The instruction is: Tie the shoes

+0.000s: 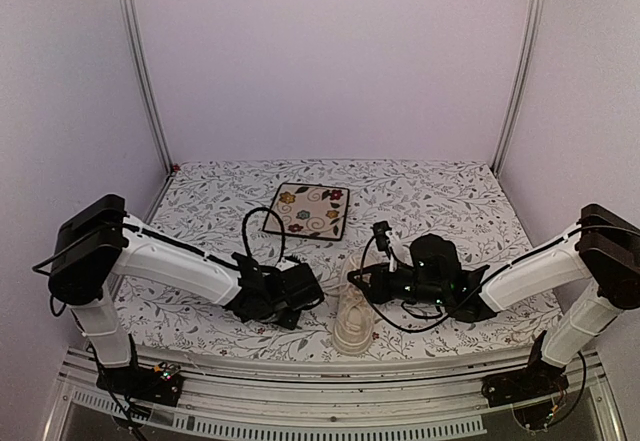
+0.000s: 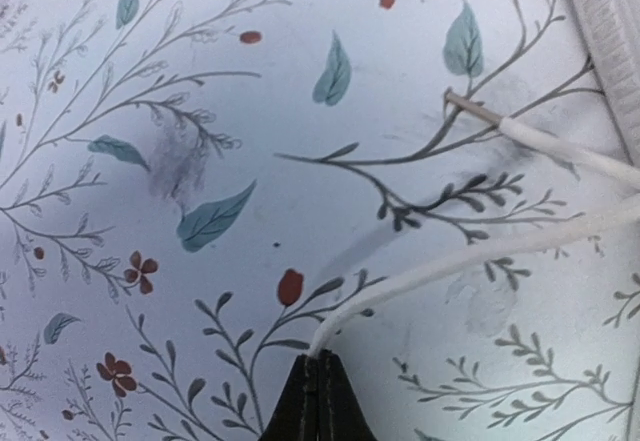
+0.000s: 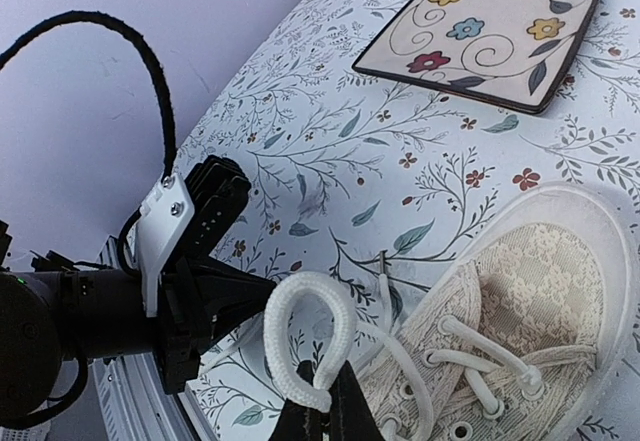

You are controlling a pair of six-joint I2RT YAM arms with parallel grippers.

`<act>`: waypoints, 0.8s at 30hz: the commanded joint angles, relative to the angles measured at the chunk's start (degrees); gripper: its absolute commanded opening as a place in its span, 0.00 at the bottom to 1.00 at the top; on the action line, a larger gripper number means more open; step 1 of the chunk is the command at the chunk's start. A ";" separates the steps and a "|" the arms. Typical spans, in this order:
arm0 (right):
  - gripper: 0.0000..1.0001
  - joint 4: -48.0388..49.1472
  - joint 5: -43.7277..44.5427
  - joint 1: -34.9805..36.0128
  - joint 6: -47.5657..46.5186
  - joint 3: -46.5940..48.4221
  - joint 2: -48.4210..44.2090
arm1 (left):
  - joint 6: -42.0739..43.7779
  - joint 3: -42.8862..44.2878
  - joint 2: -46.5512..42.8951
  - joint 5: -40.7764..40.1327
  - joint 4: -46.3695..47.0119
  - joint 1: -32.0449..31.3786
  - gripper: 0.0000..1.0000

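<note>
The cream lace-fabric sneaker (image 1: 352, 319) lies between my two arms near the table's front edge, its toe away from the arms. In the right wrist view its toe and eyelets (image 3: 530, 311) fill the lower right. My right gripper (image 3: 322, 401) is shut on a loop of cream lace (image 3: 300, 341), held up beside the shoe. My left gripper (image 2: 318, 361) is shut on the other lace (image 2: 470, 261), which runs right toward the shoe's sole (image 2: 610, 31). A loose lace tip (image 2: 470, 106) lies on the cloth. In the top view the left gripper (image 1: 305, 291) sits just left of the shoe.
A square floral plate with a dark rim (image 1: 312, 209) lies behind the shoe; it also shows in the right wrist view (image 3: 490, 21). The leaf-patterned tablecloth (image 1: 440, 201) covers the table. White walls enclose three sides. Black cables loop off both wrists.
</note>
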 commanded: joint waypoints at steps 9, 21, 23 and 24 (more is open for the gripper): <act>0.02 1.75 0.23 -0.46 0.04 -0.15 -1.46 | 0.33 -5.23 -10.81 13.81 -2.50 2.01 0.00; 0.02 -1.23 -1.93 -1.24 0.87 2.46 -1.62 | 1.78 -8.42 -21.17 42.61 24.25 1.79 0.00; 0.02 -1.75 -2.83 -1.56 1.03 3.14 -1.70 | 1.39 -6.28 -19.20 46.04 25.53 1.38 0.00; 0.02 -2.24 -3.38 -1.79 1.23 3.54 -1.71 | 1.15 -5.05 -18.04 47.40 26.30 1.22 0.00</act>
